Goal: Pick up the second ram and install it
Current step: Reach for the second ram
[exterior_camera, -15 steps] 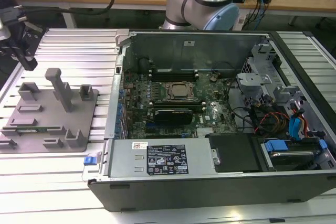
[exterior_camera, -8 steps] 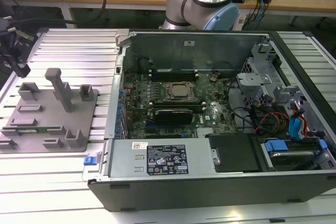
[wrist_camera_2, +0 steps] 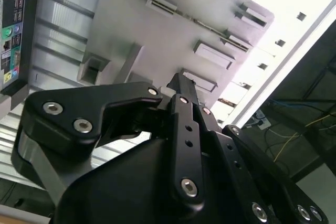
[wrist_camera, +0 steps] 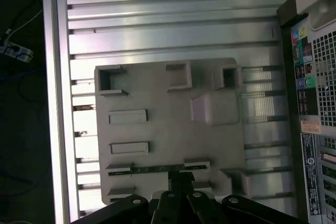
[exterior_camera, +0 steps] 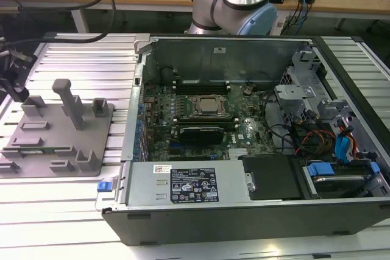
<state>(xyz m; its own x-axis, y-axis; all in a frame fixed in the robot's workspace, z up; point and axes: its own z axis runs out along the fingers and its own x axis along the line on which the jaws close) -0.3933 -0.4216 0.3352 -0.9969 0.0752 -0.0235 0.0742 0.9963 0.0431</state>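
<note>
Green second ram lies in grey holder beneath the claw, closed and empty.

Grey, green and black on ribbed silver

The holder tray is matte grey, the second ram dark green, and the gripper black (with bright silver screw heads). The table is silver, striped with parallel grooves. The motherboard is green, the arm silver and pale blue, and the case clip blue.
</note>
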